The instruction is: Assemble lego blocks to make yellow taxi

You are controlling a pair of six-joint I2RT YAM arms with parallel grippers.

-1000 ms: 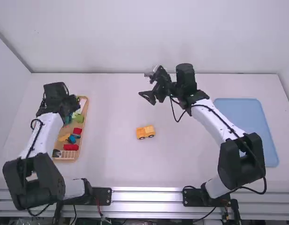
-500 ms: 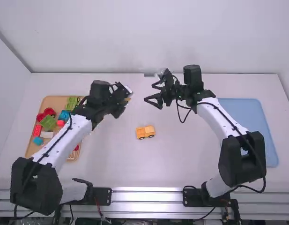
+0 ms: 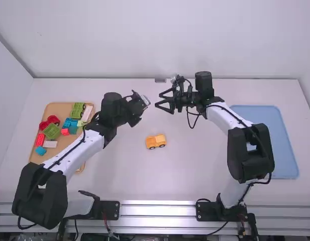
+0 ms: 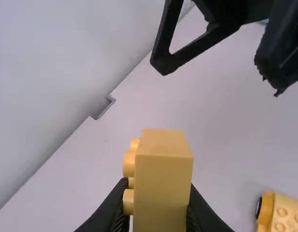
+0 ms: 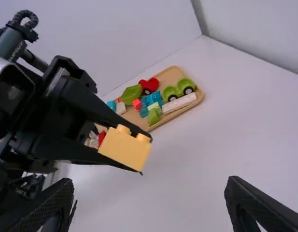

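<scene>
1. Tabletop [image 3: 119, 181]: white, matte, spread across the high view, read here as a dial centred on the table with twelve at the far wall.
2. Far wall [image 3: 155, 35]: pale and plain, rising from the table's twelve o'clock edge; side walls meet it at about ten and two.
3. Fitting [image 3: 160, 80]: small, grey, at the wall's foot, twelve o'clock.
4. Rail [image 3: 157, 210]: bright metal, ribbed, running along the six o'clock edge, beneath both arm bases.
5. Yellow toy car [image 3: 156, 141]: one, wheeled, standing on the tabletop at the dial's centre.
6. Yellow block [image 4: 163, 179]: one, studded, held above the tabletop.
7. Left gripper [image 3: 139, 111]: at eleven o'clock from the car; fingers closed on the yellow block, one to each side.
8. Right gripper [image 3: 159, 100]: at twelve o'clock from the car, near the left one; fingers spread wide apart.
9. Wooden tray [image 3: 55, 109]: tan, between nine and ten o'clock, partly under the left arm; holds red, green, blue and pale blocks, with a green wheeled piece [image 3: 78, 109] towards its far edge.
10. Blue tray [image 3: 270, 135]: flat, shallow, at three o'clock, its near part partly behind the right arm.
</scene>
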